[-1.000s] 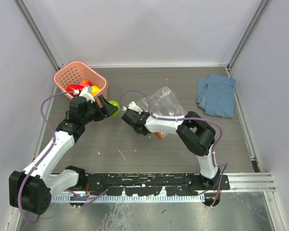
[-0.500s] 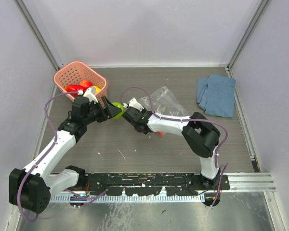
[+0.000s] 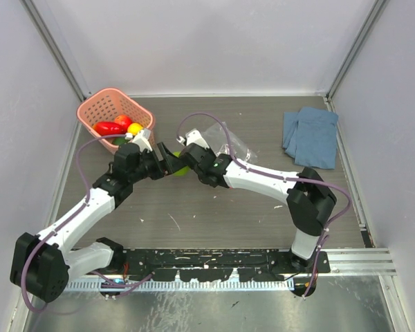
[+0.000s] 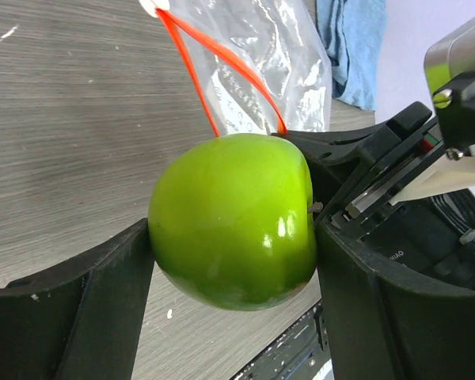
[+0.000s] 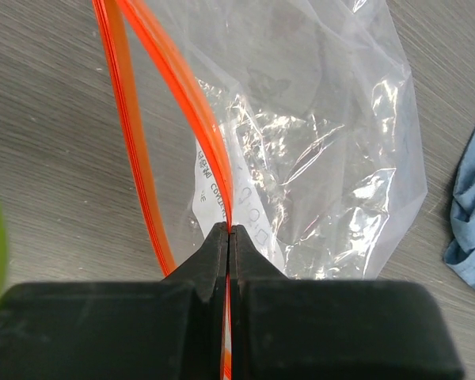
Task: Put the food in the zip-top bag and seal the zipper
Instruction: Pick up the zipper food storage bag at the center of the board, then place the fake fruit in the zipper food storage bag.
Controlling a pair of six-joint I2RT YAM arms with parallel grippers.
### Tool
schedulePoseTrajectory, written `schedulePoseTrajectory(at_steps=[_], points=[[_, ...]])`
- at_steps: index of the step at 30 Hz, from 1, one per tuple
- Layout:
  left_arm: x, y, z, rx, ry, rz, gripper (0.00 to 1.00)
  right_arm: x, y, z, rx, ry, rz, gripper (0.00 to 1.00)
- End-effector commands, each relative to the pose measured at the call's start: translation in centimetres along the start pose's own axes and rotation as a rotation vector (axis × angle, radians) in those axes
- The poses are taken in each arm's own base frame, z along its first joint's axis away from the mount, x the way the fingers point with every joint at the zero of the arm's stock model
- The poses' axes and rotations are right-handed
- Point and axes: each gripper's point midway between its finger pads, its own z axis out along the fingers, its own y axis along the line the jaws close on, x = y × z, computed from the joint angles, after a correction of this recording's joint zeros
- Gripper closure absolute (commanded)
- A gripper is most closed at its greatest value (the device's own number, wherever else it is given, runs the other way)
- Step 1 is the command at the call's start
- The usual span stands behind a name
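Where the two arms meet at mid-desk, entry one: green apple [image 4: 233, 222], glossy and smooth with one bright highlight. It is clamped between the two black fingers of the left hand [image 3: 167, 164], which is spread wide around it.

Entry two: zip-top bag [image 5: 324, 142], clear and crinkled, with a white printed label showing through. It is held with its mouth edge up off the desk [image 3: 214, 207] beside the apple, partly under the right arm in the top view.

Entry three: zipper [image 5: 134, 119], a thin orange-red strip. Its two sides bow apart into a loop, so the mouth is open. A small white slider [image 4: 150, 6] sits at the far end. The right hand [image 5: 228, 233] is pinched tight on one side of the strip, jaws fully together.

Surroundings:
- Pink lattice basket [image 3: 100, 107], far left, holding red, orange and yellow toy fruits [image 3: 121, 124].
- Folded blue cloth [image 3: 310, 136], far right, well apart.

Obstruction: the right hand's black body crowds the apple's right side in the left wrist view.
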Motion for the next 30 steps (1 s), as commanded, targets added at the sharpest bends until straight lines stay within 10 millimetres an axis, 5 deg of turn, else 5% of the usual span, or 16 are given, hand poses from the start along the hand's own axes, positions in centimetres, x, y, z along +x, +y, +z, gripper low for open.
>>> schedulePoseTrajectory(at_steps=[1, 15, 30], points=[[-1.0, -2.6, 0.4, 0.089, -0.056, 0.015, 0.84, -4.6, 0.0, -2.9, -0.087, -0.118, 0.145, 0.99], [-0.3, -3.7, 1.8, 0.086, -0.063, 0.032, 0.84, -7.6, 1.3, -6.9, -0.298, -0.197, 0.273, 0.99], [0.4, 0.9, 2.0, -0.139, -0.047, 0.109, 0.83, -9.2, 1.7, -9.9, -0.435, -0.253, 0.329, 0.99]])
